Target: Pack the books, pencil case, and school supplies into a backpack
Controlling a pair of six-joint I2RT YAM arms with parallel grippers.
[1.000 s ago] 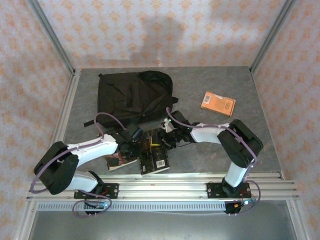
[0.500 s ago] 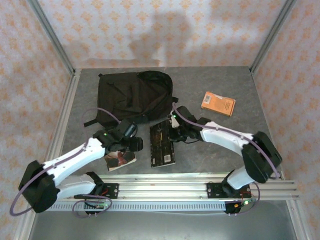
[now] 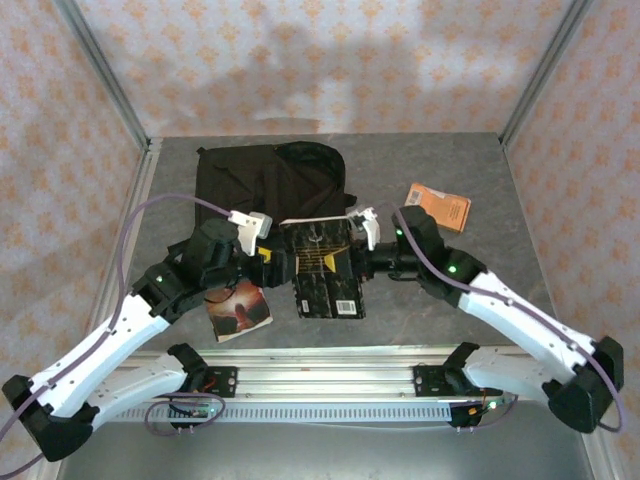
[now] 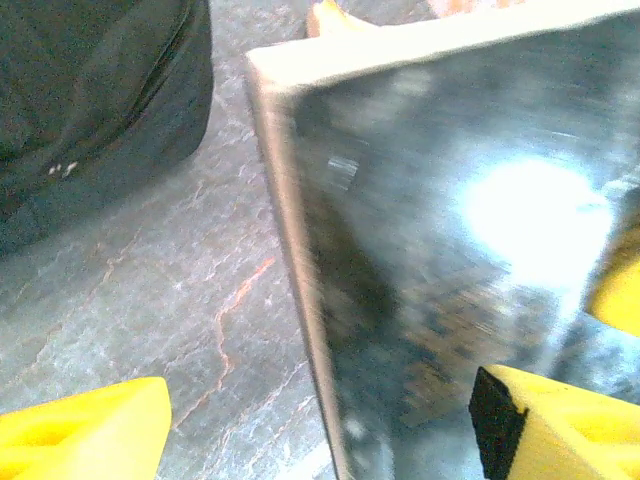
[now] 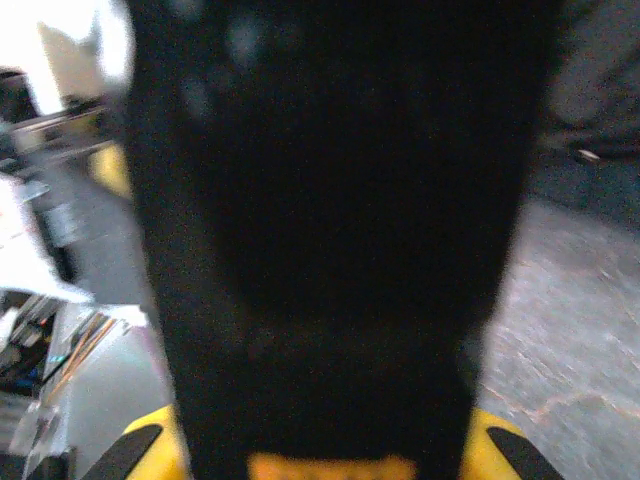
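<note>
Close by the backpack (image 3: 262, 190), right claw (image 3: 360, 262) pinches the black-grey book (image 3: 322, 268); left claw (image 3: 270, 266) spread.

The backpack (image 3: 262, 190) is soft, matt black cloth. The black-grey book (image 4: 450, 250) has a glossy cover throwing back bright glare, with pale paper page edges. The counter (image 3: 500, 240) looks like smooth grey stone with faint rust veins. The left hand (image 4: 315, 425) has smooth yellow plastic fingers (image 4: 80, 435).
</note>
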